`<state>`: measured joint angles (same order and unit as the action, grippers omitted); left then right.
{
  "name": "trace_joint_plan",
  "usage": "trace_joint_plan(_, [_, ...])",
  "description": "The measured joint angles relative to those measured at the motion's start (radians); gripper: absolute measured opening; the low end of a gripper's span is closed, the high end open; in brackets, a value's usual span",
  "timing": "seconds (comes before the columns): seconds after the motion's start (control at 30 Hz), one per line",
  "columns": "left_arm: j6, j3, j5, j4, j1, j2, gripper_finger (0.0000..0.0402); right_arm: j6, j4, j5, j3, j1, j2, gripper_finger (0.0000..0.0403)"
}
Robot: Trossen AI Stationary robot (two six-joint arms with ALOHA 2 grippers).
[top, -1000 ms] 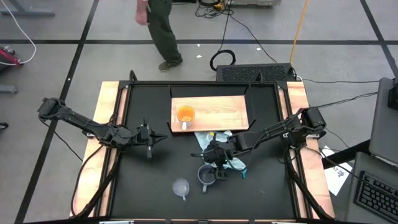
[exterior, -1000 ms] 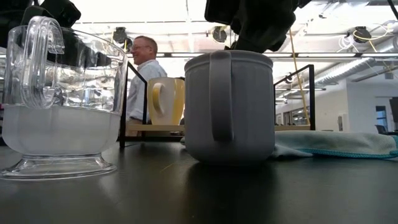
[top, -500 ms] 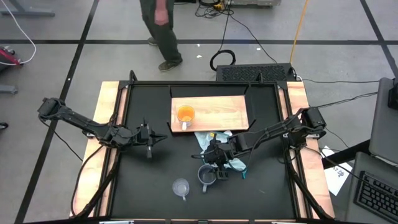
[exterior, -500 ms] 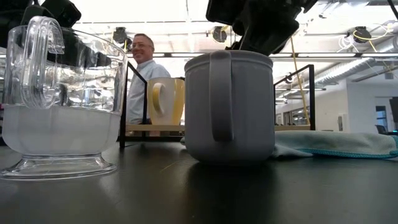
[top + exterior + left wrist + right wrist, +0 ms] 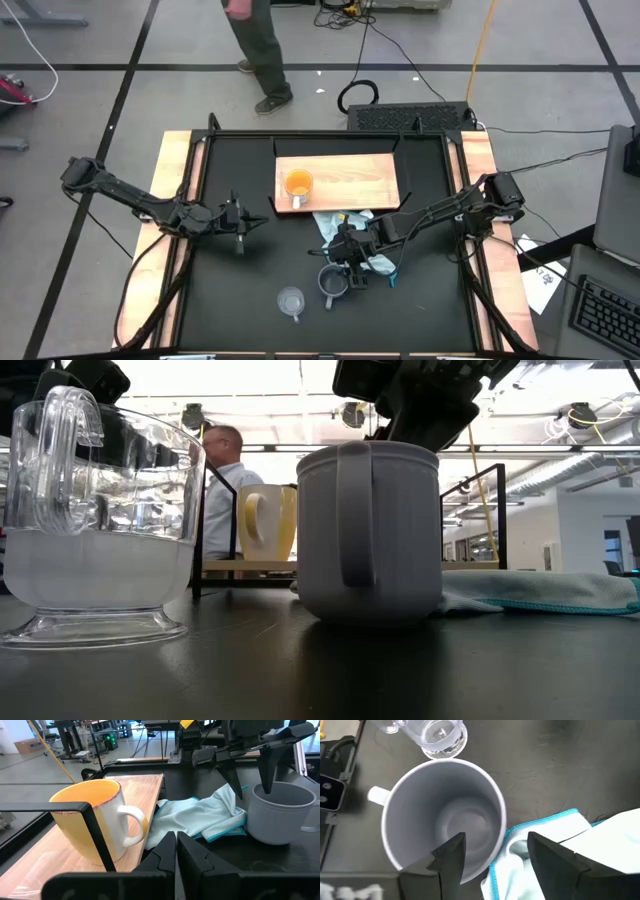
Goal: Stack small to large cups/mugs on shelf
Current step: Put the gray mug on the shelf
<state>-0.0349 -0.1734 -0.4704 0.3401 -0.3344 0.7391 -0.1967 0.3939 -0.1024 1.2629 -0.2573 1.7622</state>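
The grey-blue mug (image 5: 333, 283) stands upright on the black table, handle toward the near left. My right gripper (image 5: 496, 840) hangs over it, open and slanting down. One finger (image 5: 451, 855) reaches inside the mug and the other (image 5: 552, 857) stands outside over the light blue cloth (image 5: 600, 840), with the mug's wall (image 5: 503, 832) between them and neither touching it. The clear glass cup (image 5: 291, 301) stands near the front. The orange mug (image 5: 298, 185) sits upright on the wooden shelf (image 5: 350, 175). My left gripper (image 5: 240, 222) waits shut at the left, off the table top.
The light blue cloth (image 5: 352, 232) lies bunched between the shelf and the grey-blue mug, right beside the mug's far side. Black brackets (image 5: 498, 510) stand at the shelf's ends. A person (image 5: 258, 50) walks on the floor beyond the far edge.
My right gripper has stayed over the grey-blue mug and rolled a little about its own pointing line. The mugs, glass cup and cloth have not moved. The person beyond the far edge has stepped along.
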Motion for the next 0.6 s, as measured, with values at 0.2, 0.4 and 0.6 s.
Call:
trace_joint_plan(0.2, [0.0,0.0,0.0,0.0,0.0,0.0,0.0019,0.0,-0.015,0.009,0.0,0.0,0.013,0.0175])
trace_joint_plan(0.4, [-0.004,0.0,0.0,-0.004,0.0,0.0,0.0019,0.003,-0.034,0.009,0.0,-0.005,0.056,0.016])
trace_joint_plan(0.6, [-0.001,0.0,0.0,-0.013,0.0,0.0,0.0019,0.0,-0.039,0.005,-0.002,-0.004,0.066,0.0126])
